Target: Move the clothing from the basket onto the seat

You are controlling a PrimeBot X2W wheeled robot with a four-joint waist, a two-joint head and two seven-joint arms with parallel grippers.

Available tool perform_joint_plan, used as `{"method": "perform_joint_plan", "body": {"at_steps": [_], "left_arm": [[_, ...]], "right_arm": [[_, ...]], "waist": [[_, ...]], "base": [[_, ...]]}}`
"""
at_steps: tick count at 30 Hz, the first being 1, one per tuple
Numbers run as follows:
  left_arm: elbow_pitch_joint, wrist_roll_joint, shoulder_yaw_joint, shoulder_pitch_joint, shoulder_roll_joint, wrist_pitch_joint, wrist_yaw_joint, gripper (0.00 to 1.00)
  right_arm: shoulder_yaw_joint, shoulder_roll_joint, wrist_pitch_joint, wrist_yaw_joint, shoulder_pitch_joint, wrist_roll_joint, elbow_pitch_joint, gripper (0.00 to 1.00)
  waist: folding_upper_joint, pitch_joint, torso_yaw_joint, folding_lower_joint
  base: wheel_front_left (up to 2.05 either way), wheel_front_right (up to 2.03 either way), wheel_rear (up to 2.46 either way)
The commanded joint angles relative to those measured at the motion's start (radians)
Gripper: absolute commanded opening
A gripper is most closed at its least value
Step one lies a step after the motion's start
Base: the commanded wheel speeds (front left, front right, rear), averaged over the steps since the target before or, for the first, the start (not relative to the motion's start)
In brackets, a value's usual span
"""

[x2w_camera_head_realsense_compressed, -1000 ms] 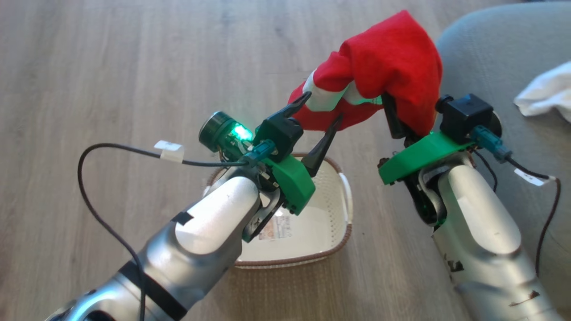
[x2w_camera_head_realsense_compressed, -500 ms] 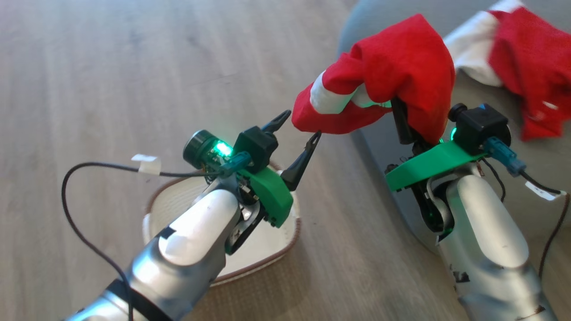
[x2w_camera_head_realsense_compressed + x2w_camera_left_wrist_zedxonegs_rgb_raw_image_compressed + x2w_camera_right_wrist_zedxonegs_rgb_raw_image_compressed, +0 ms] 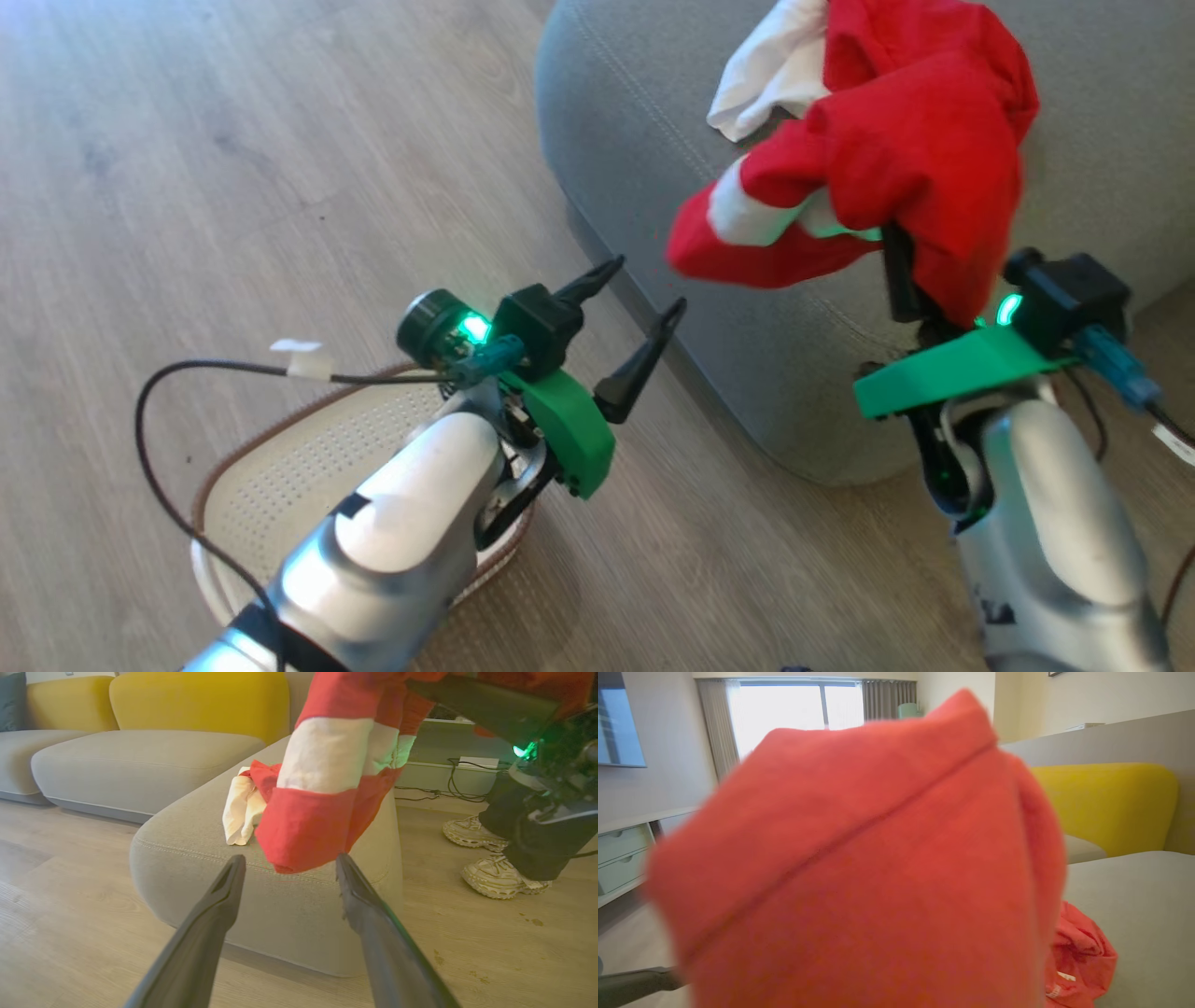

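Observation:
My right gripper is shut on a red garment with a white band, which drapes over its fingers and hangs above the front edge of the grey seat. The same garment hides those fingers in the right wrist view. A white cloth and another red garment lie on the seat. My left gripper stands open over the floor, left of the seat; its tips sit just below the hanging garment without touching it. The cream basket stands on the floor under my left forearm, and the part of its base that shows is bare.
A person's feet in pale shoes stand on the wood floor right of the seat. Another grey sofa section with yellow back cushions lies beyond. Cables run along the wall, and drawers stand at the left.
The head camera has swung right, bringing the seat into view. My right gripper has carried the red garment over the seat's edge. My left gripper, still open, now stands clear of the hanging end.

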Motion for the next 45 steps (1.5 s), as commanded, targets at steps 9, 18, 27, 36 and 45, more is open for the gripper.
{"method": "perform_joint_plan", "body": {"at_steps": [9,18,27,36,45], "left_arm": [[0.005,0.043,0.023,-0.070,-0.019,-0.010,-0.037,1.00],[0.003,0.073,0.031,-0.077,0.023,-0.010,-0.041,1.00],[-0.058,0.094,0.009,-0.094,0.074,0.028,-0.041,1.00],[-0.152,0.108,-0.005,-0.122,0.125,0.086,-0.041,1.00],[-0.239,0.120,-0.010,-0.133,0.197,0.130,-0.036,1.00]], "right_arm": [[-0.068,0.014,-0.007,0.000,0.052,-0.050,-0.123,0.00],[-0.164,-0.009,-0.007,0.000,-0.117,-0.072,-0.074,0.00],[-0.268,-0.077,-0.007,0.000,-0.325,-0.102,0.025,0.00],[-0.432,-0.196,-0.007,0.000,-0.579,-0.140,0.222,0.00],[-0.653,-0.397,0.086,0.000,-0.812,-0.253,0.414,0.00]], "waist": [[-0.0001,0.060,-0.019,0.0000],[-0.0001,0.166,-0.019,0.0000],[-0.0001,0.281,0.024,0.0000],[-0.0001,0.409,0.101,0.0000],[-0.0001,0.539,0.217,0.0000]], "base": [[0.00,0.00,0.00],[0.00,0.00,0.00],[0.00,0.00,0.00],[0.00,0.00,0.00],[0.00,0.00,0.00]]}}
